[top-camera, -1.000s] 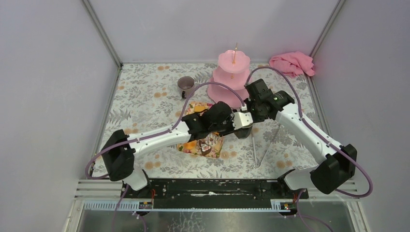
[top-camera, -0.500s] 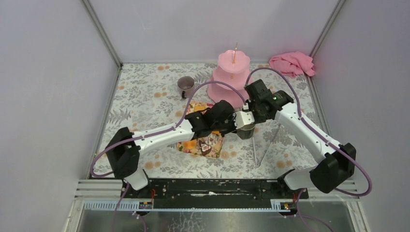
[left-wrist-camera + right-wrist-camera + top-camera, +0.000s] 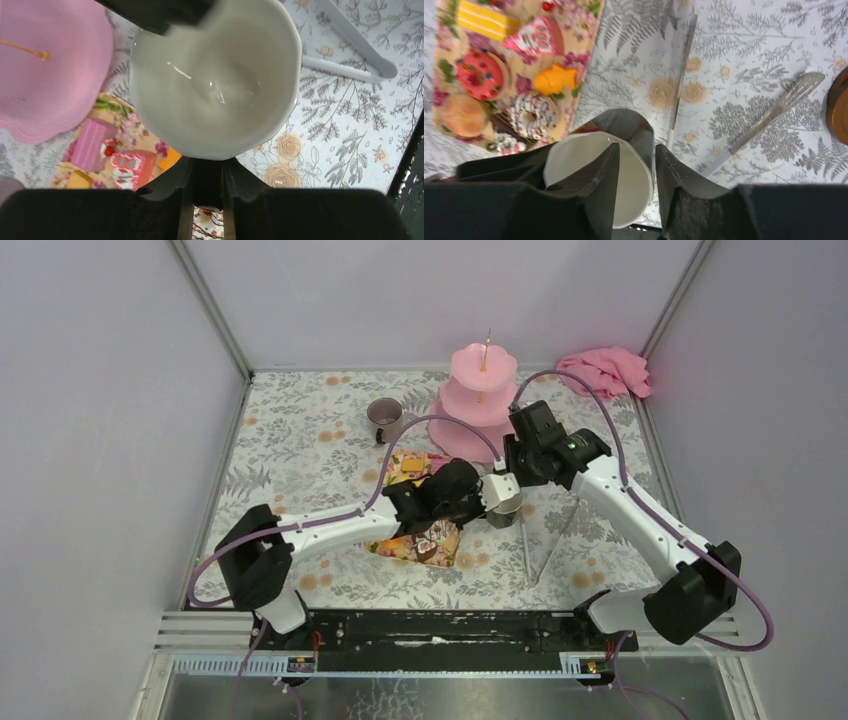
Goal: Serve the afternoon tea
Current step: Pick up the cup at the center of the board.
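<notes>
A black mug point(image 3: 503, 504) with a white inside point(image 3: 215, 85) hangs between both arms, right of the floral tray point(image 3: 398, 543). My left gripper point(image 3: 487, 496) is shut on its handle point(image 3: 207, 172). My right gripper point(image 3: 514, 478) straddles the rim point(image 3: 637, 150), one finger point(image 3: 599, 185) inside and one outside, open around the wall. The toy cakes lie on the tray: yellow point(image 3: 486, 20), red point(image 3: 476, 75), orange point(image 3: 555, 80), a sprinkled doughnut point(image 3: 531, 115). The pink three-tier stand point(image 3: 478, 405) stands behind. The grey mug point(image 3: 385, 413) stands left of it.
A metal spatula point(image 3: 774, 112) and a long utensil point(image 3: 681, 75) lie on the floral tablecloth right of the tray. A pink cloth point(image 3: 605, 370) lies at the back right corner. Grey walls close in the table on three sides.
The left arm has drawn the mug slightly back and left. The right gripper has let go of the mug's rim and begun to draw away.
</notes>
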You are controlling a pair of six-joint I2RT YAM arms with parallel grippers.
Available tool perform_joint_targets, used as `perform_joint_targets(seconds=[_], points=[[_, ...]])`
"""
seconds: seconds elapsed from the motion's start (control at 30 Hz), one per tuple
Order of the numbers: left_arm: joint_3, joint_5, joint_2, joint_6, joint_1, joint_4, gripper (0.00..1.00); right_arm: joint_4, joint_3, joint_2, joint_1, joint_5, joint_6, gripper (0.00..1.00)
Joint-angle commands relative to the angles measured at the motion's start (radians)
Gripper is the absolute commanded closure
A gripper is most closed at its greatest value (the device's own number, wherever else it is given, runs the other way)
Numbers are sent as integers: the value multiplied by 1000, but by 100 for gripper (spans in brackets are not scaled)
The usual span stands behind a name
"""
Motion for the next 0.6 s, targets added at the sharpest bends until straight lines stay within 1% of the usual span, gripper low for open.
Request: perform_joint_targets(seconds=[0.0,0.13,0.23,0.3,0.4,0.43,0.57], points=[[-33,-21,-35,-51,-16,141,100,107,8,-72,13,-5,51,58],[-32,-27,-44,-52,-16,144,100,102,11,-89,13,12,63,52],[-28,-28,-55,-54,-15,148,100,100,8,-118,14,50,82,50],[-23,-28,-56,-56,-16,149,100,104,-1,-144,14,102,103,46],[-20,-31,-71,-64,-15,153,100,120,-24,-187,13,276,161,40],[-20,-33,-76,-66,-15,155,100,128,-31,-200,13,353,192,34],[-13,-34,-85,-65,-16,147,100,178,-67,-241,12,549,271,30]])
